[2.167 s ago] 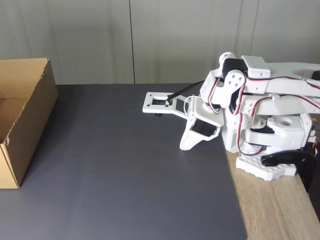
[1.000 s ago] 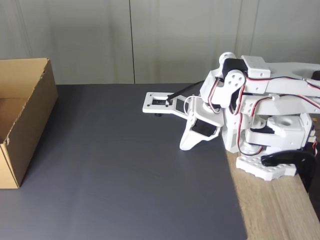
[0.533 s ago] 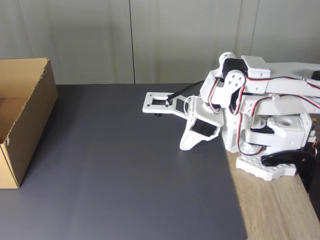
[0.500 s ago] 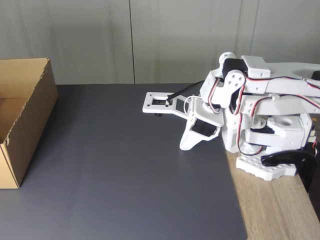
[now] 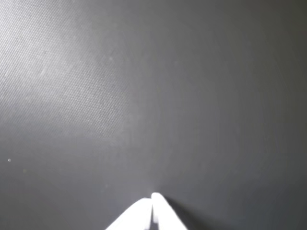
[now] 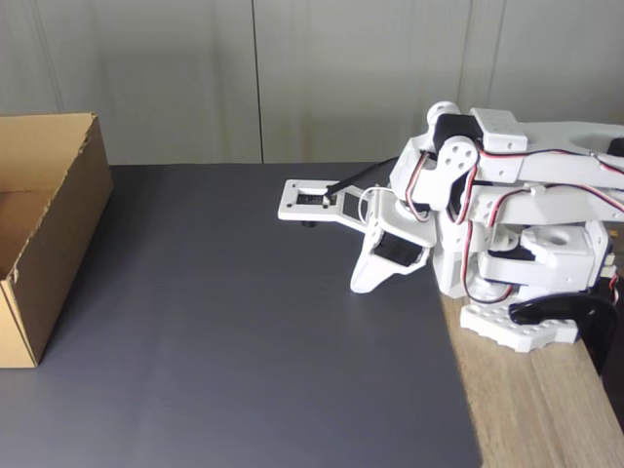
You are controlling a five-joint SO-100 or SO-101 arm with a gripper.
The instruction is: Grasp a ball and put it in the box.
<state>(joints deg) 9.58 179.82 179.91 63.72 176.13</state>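
Box (image 6: 44, 229): brown cardboard, open top, at far left edge of the fixed view, resting on the dark grey mat (image 6: 244, 322). Its interior shows partly, bare cardboard. Well apart to the right, the white arm (image 6: 487, 214) sits folded over its base at the wooden surface (image 6: 536, 409) edge. End effector (image 6: 363, 283) points down at the mat, tip just above or touching it. In the wrist view, end effector (image 5: 152, 199) fingers pressed together, nothing between them, over bare mat.
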